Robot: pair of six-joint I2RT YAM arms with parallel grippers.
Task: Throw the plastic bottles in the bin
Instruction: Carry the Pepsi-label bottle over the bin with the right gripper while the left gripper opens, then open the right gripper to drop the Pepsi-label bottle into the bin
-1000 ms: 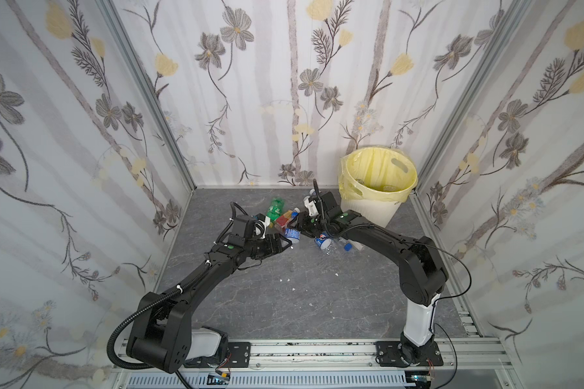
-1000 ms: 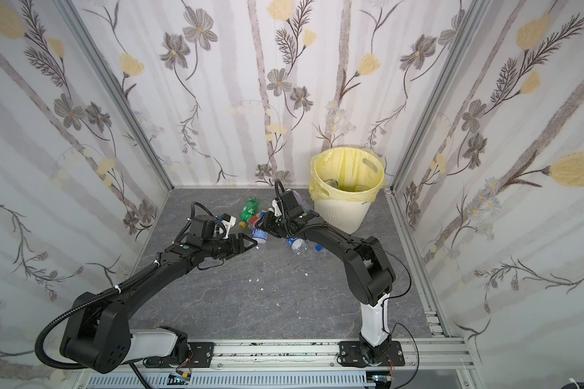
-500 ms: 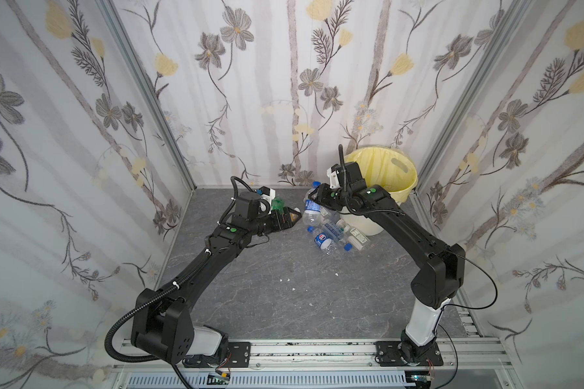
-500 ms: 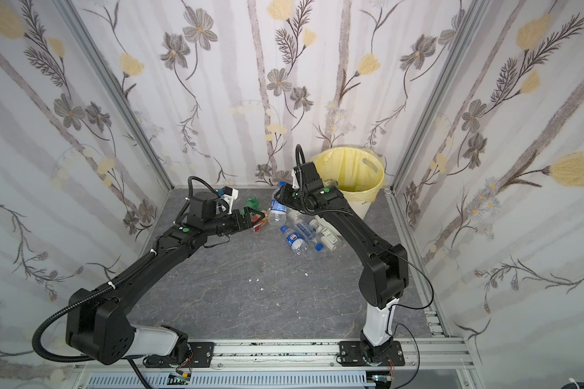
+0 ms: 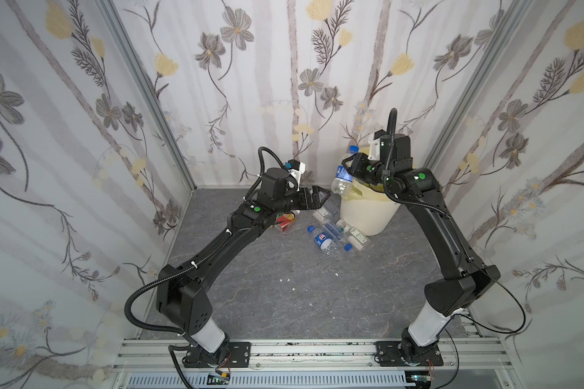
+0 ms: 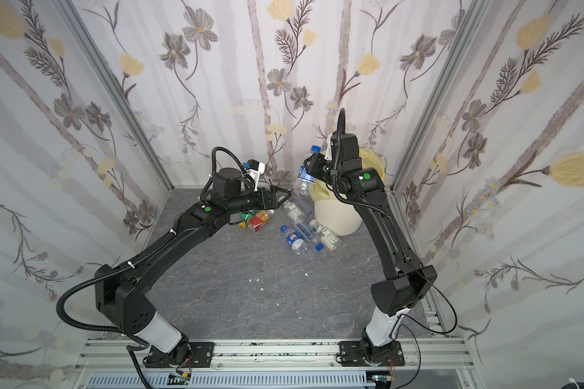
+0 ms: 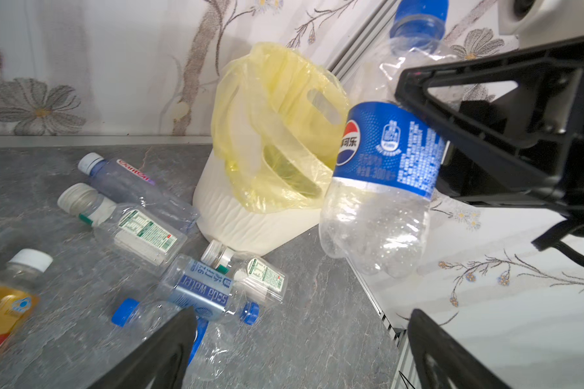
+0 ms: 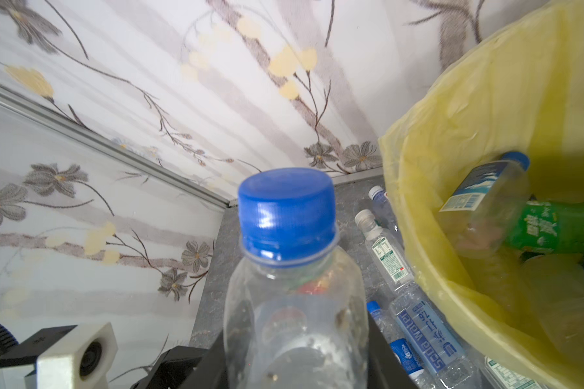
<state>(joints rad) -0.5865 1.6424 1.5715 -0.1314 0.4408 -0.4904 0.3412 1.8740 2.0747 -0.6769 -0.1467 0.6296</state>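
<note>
A clear plastic bottle [image 5: 342,175] [image 6: 303,183] with a blue label and blue cap hangs upright in the air against the bin's left rim, my right gripper [image 5: 349,168] [image 6: 312,170] [image 8: 295,363] shut on its body [image 8: 294,303] [image 7: 381,175]. The cream ribbed bin [image 5: 368,215] [image 6: 338,215] [image 7: 250,229] has a yellow liner [image 8: 452,134] and holds a green bottle [image 8: 553,229] and a clear one [image 8: 479,198]. My left gripper [image 5: 322,195] [image 6: 284,197] [image 7: 302,315] is open and empty, raised left of the bin.
Several clear bottles [image 5: 331,232] [image 6: 300,232] [image 7: 199,289] lie on the grey floor by the bin's foot. An orange-red bottle [image 5: 285,220] [image 6: 258,222] [image 7: 0,310] lies under my left forearm. Patterned walls close in on three sides.
My right gripper has lifted the blue-label bottle from the floor pile up to the bin's rim. My left gripper has risen toward the bin and opened wide.
</note>
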